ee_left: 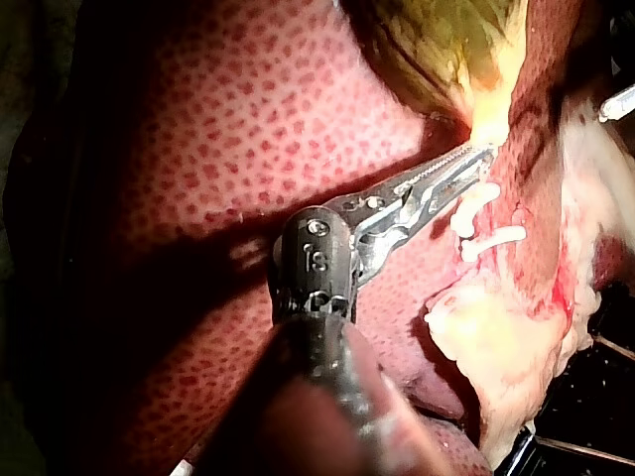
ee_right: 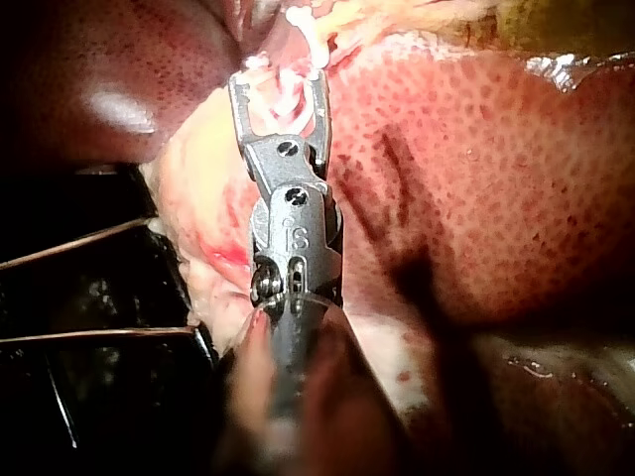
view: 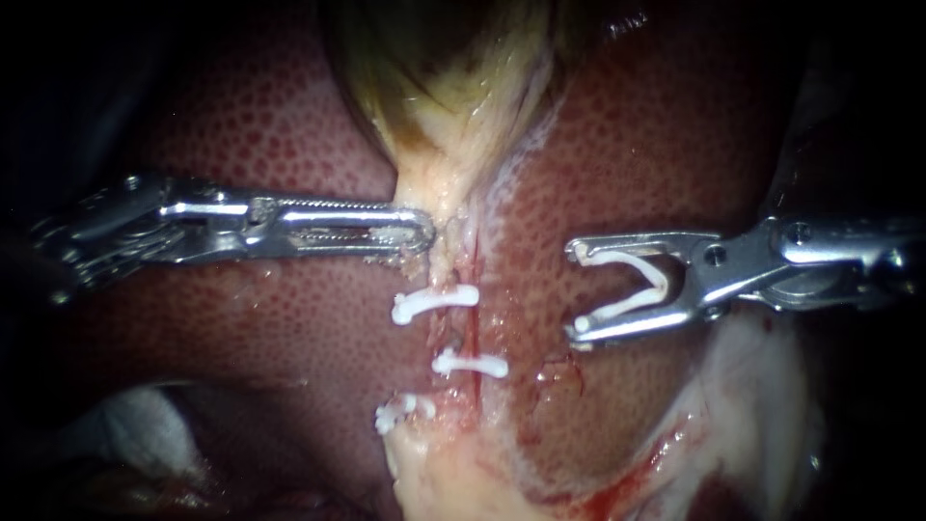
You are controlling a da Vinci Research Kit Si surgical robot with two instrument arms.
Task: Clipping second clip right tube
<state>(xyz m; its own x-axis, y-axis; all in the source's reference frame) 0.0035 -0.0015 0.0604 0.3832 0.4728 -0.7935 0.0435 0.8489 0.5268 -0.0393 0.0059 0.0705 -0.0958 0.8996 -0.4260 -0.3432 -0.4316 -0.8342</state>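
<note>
Approach step: carrying open clip in spread jaws of right instrument, well apart from right tube. Gripping gallbladder neck with left instrument. Next, probably: straddle tube squarely.

The left instrument reaches across the mottled red liver. Its dark wrist is close to the camera, and its slim metal claw stretches ahead. The two halves of the claw lie almost together, with only a narrow slit between them. Their tip is closed on a pale strand of tissue just under the yellow-green gallbladder. Beside the claw, on its far side from the gallbladder, two white clips lie one after the other, close together. Past them, a lump of pale yellow fat streaked with red lies against the liver.
</note>
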